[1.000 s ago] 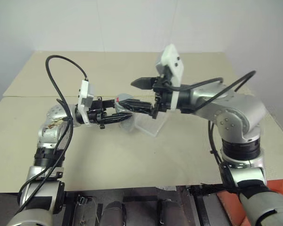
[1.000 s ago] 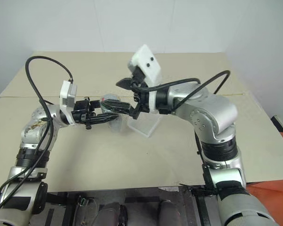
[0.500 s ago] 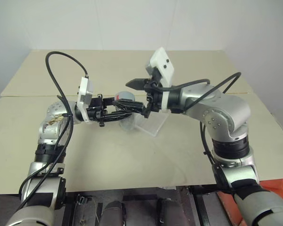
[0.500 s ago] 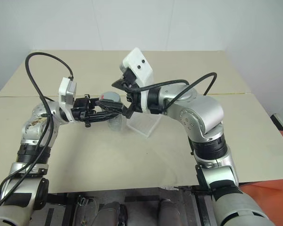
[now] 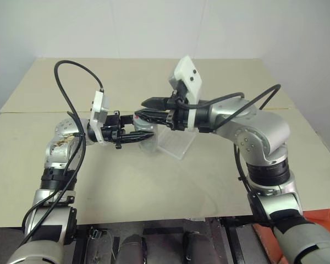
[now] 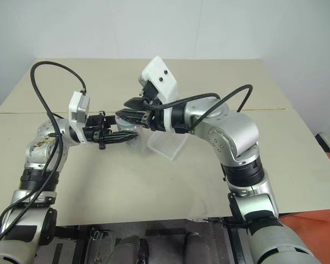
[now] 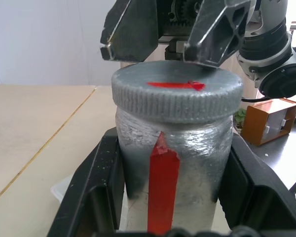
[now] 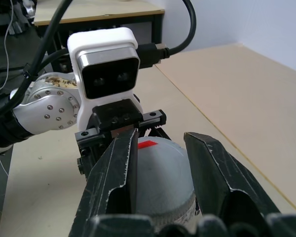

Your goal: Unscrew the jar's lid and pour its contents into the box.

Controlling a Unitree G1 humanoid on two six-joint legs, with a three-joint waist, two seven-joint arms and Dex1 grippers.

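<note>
Left wrist view: jar [image 7: 175, 163], crinkled silvery-grey body with vertical red stripe, ribbed grey lid [image 7: 177, 96] with red mark still on. Left gripper [image 5: 140, 136] points level, clamped on the jar body, holding it above the table [image 5: 154, 181] beside the clear box [image 5: 176, 144]. Right gripper [image 5: 149, 110] reaches across level, fingers straddling the lid; contact unclear.
</note>
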